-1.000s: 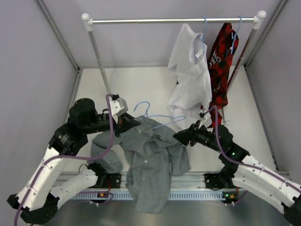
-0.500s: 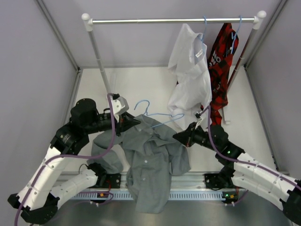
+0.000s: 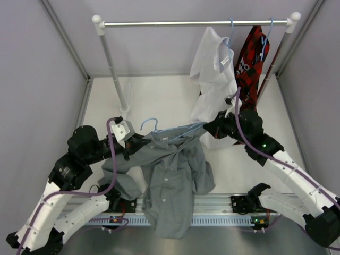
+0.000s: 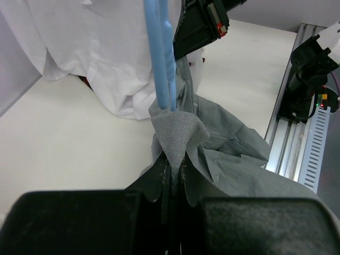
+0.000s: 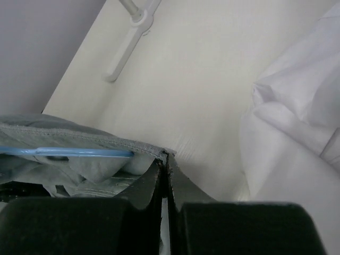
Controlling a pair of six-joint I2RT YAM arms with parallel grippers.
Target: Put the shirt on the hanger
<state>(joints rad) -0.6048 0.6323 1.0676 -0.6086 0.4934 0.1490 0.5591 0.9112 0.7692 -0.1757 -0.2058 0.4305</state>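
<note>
The grey shirt point(image 3: 172, 180) hangs stretched between my two grippers, its body draping down over the table's front edge. The light-blue hanger point(image 3: 186, 128) lies inside its neck, with the hook sticking out at the upper left. My left gripper point(image 3: 140, 141) is shut on a fold of grey fabric point(image 4: 178, 133) just below the hanger wire point(image 4: 162, 53). My right gripper point(image 3: 208, 127) is shut on the shirt's stitched edge point(image 5: 106, 141), and the hanger's wire point(image 5: 79, 153) ends just left of the fingertips.
A clothes rack point(image 3: 196, 23) stands at the back, with a white shirt point(image 3: 215, 79) and a red-and-black shirt point(image 3: 249, 64) on blue hangers. The white shirt hangs right beside my right gripper. The rack's left post point(image 3: 111, 64) rises behind the left arm. A metal rail point(image 3: 223, 204) runs along the front edge.
The right gripper closed on the shirt's edge and moved up and back toward the white shirt. The left arm shifted left, and the shirt's top with the hanger is now pulled taut.
</note>
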